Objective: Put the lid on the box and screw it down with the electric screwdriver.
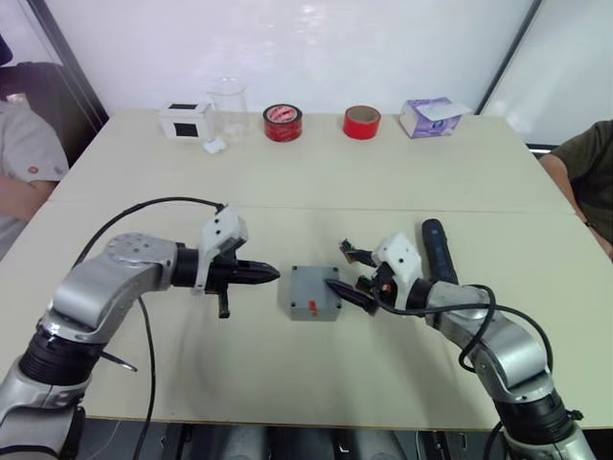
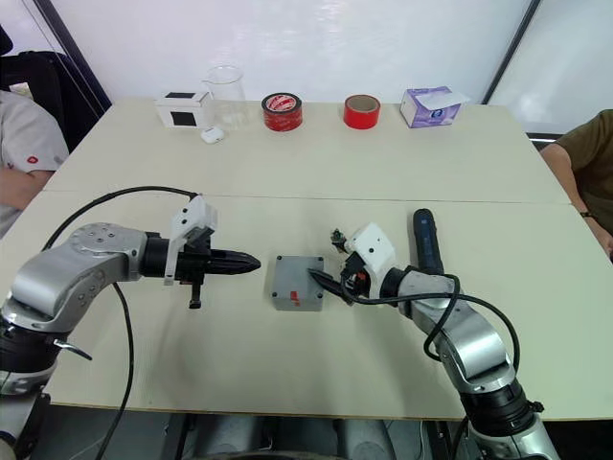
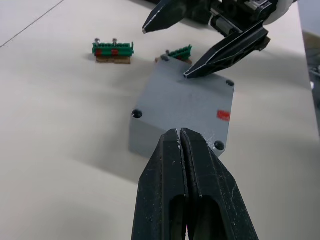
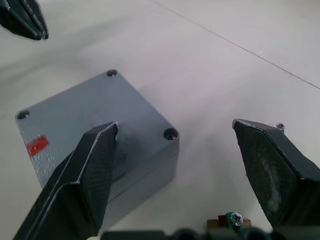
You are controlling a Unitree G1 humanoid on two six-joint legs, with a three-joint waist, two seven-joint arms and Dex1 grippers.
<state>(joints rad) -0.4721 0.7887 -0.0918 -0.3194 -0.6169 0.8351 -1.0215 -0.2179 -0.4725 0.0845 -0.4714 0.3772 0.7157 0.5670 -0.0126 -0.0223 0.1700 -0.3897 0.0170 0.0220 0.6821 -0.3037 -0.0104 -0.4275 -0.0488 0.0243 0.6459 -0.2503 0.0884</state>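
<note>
The small grey box (image 1: 314,292) sits mid-table, closed by its flat lid (image 3: 187,97), which has dark screw holes at the corners and a red mark near one edge. From the left, my left gripper (image 1: 273,274) points at the box, shut and empty, a short gap away. My right gripper (image 4: 175,124) is open at the box's right side, with one finger (image 4: 85,170) reaching over the lid and the other beyond the box's edge. The dark electric screwdriver (image 1: 436,251) lies on the table just right of my right gripper.
Two small green terminal blocks (image 3: 113,50) lie just right of the box. Along the far edge stand a white-and-black cube (image 1: 186,121), a clear beaker (image 1: 228,103), two red tape rolls (image 1: 283,123), and a tissue box (image 1: 429,117). A person (image 1: 24,163) sits at each side.
</note>
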